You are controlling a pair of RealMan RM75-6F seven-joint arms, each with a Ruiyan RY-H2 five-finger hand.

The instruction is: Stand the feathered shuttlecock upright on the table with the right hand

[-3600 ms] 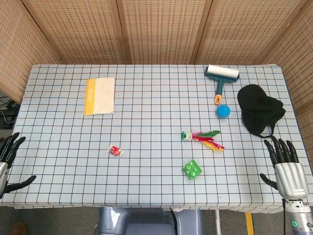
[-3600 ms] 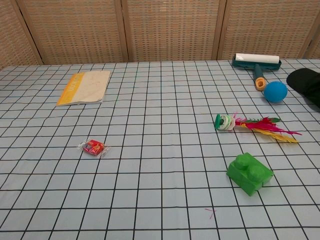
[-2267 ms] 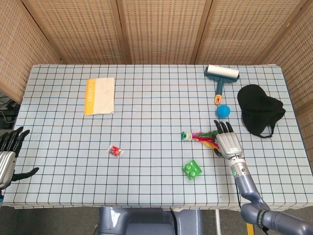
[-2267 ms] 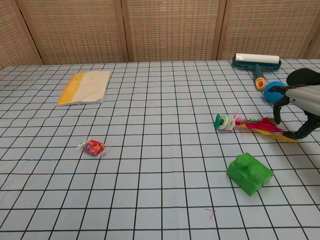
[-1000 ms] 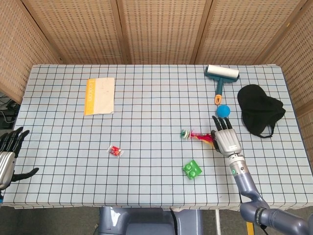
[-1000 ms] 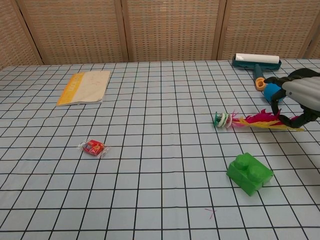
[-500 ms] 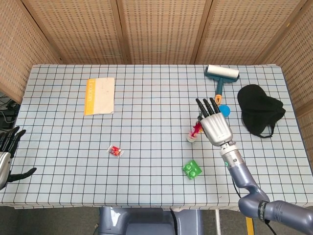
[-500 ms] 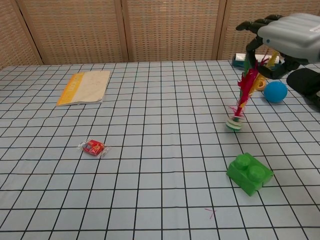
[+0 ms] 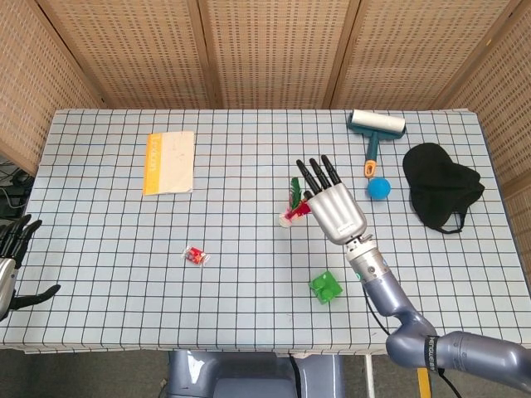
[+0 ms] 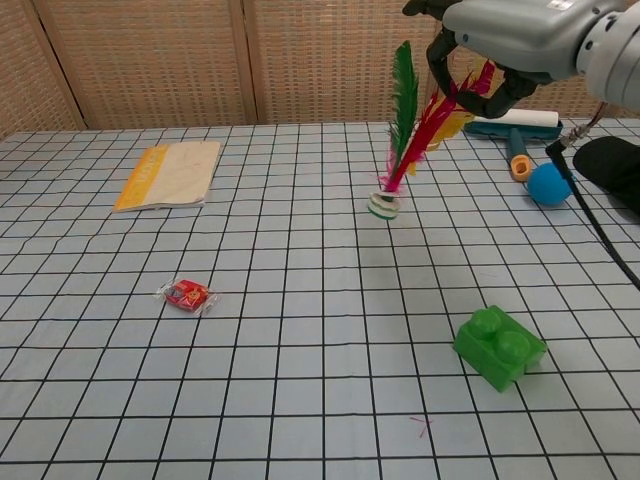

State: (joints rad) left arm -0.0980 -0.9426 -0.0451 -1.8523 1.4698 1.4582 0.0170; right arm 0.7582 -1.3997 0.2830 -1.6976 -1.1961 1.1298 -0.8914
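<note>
The feathered shuttlecock (image 10: 405, 120) hangs nearly upright, its green, red and yellow feathers up and its round base (image 10: 382, 205) down, at or just above the tablecloth. My right hand (image 10: 510, 35) holds it by the upper feathers. In the head view the right hand (image 9: 333, 207) covers most of the shuttlecock (image 9: 293, 207), with the base showing at its left. My left hand (image 9: 10, 265) sits off the table's left front corner, fingers spread and holding nothing.
A green toy brick (image 10: 499, 346) lies in front of the shuttlecock. A blue ball (image 10: 551, 183), a lint roller (image 10: 514, 126) and a black cap (image 9: 440, 184) are to the right. A yellow booklet (image 9: 168, 162) and a red wrapped candy (image 9: 195, 255) lie to the left.
The right hand has carried the shuttlecock up and to the left, away from the blue ball. The feathers now stand steeper. The left hand has barely moved.
</note>
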